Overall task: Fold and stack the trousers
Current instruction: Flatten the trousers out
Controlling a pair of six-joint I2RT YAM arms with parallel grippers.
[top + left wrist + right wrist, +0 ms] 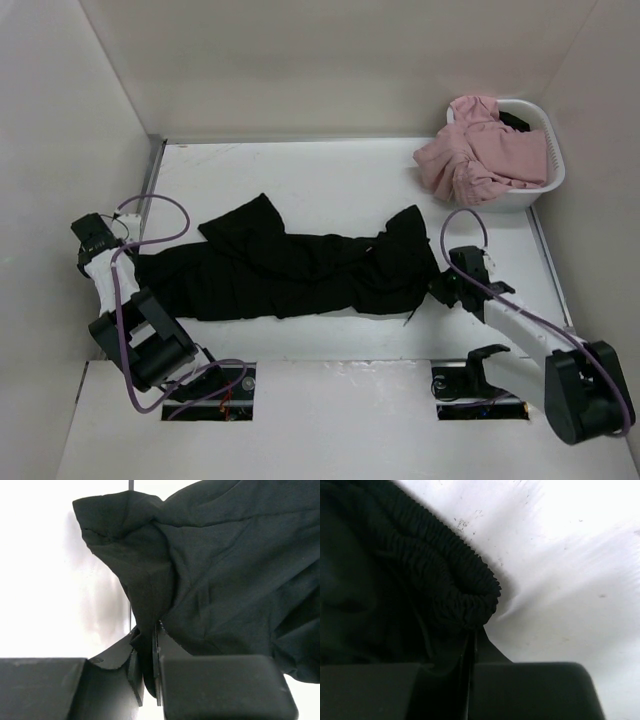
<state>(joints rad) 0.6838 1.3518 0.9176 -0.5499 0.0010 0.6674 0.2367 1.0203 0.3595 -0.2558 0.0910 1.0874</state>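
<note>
1. The trousers (290,270) lie lengthwise across the middle of the worktop (330,180). The waist end is to the right and the legs run to the left.
2. They are rumpled. The two legs overlap in part, and one cloth corner juts toward the far wall near the left half.
3. The left tool (150,645) is pressed together on a fold of black cloth at the leg end. The wrist view shows the fabric caught between its fingers.
4. The right tool (470,635) is pressed together too, pinching the gathered elastic waistband (450,580) at its edge, low over the bare worktop.
5. A white basket (555,170) stands at the far right corner, well apart from the trousers. A pink garment (480,155) is heaped in it and spills over its near rim.
6. Progress, as I judge it: early. Both ends are gripped, which looks like the set-up for straightening the garment or carrying one end over the other.
7. Done: the trousers are out on the worktop and roughly lined up, with a hold at each end.
8. Left to do:
   - Smooth the legs together.
   - Make the fold or folds; no crisp one shows yet.
   - Place the folded piece on a stack. No stack of folded clothes is visible.
</note>
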